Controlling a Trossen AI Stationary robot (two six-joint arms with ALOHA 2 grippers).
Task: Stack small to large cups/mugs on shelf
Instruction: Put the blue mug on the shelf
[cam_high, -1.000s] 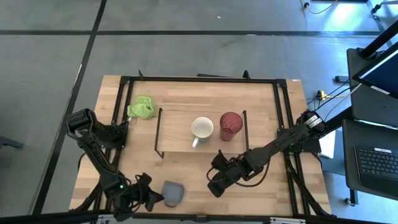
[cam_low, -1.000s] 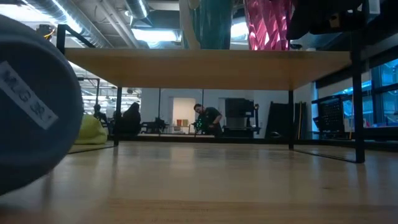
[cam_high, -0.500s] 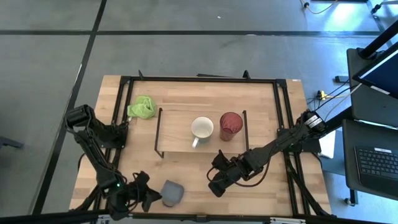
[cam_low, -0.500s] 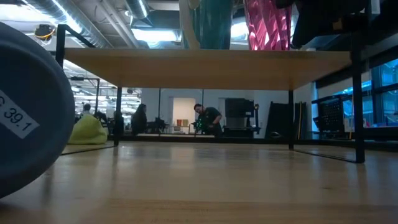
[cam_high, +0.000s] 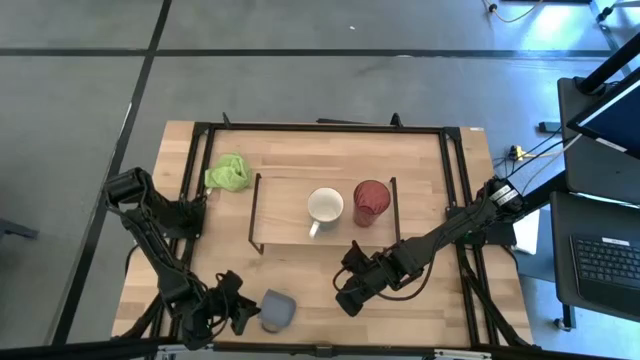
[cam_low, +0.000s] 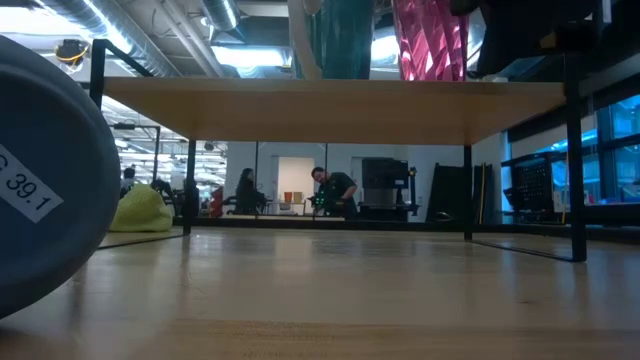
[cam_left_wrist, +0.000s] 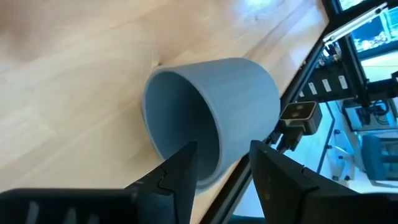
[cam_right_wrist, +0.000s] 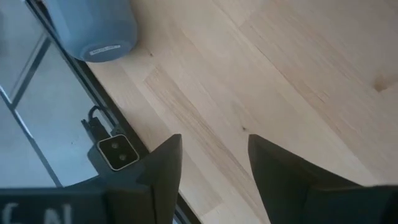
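The small grey-blue mug (cam_high: 278, 310) lies on its side on the tabletop near the near edge, mouth toward my left gripper (cam_high: 243, 312). It also shows in the low view (cam_low: 50, 170) and the right wrist view (cam_right_wrist: 93, 25). My left gripper (cam_left_wrist: 224, 168) is open at the mug's rim. The white mug (cam_high: 325, 207) and the red tumbler (cam_high: 371, 202) stand upright on the shelf (cam_high: 285, 225). My right gripper (cam_high: 348, 297) hovers open over bare table to the right of the grey-blue mug. My left gripper comes slanting down from the table's left at the mug's mouth. Whether either finger touches the mug, I cannot tell.
A green lump (cam_high: 228, 172) lies left of the shelf toward the far side. The shelf's black wire legs (cam_low: 575, 170) stand on the table. The table's black frame rail (cam_right_wrist: 74, 81) runs close beside the mug at the near edge. People move in the room behind.
My left gripper has crept a little toward the far side. The mug has turned slightly where it lies: in the low view its label has rotated and its outline has drawn back to the left. My right arm has kept still.
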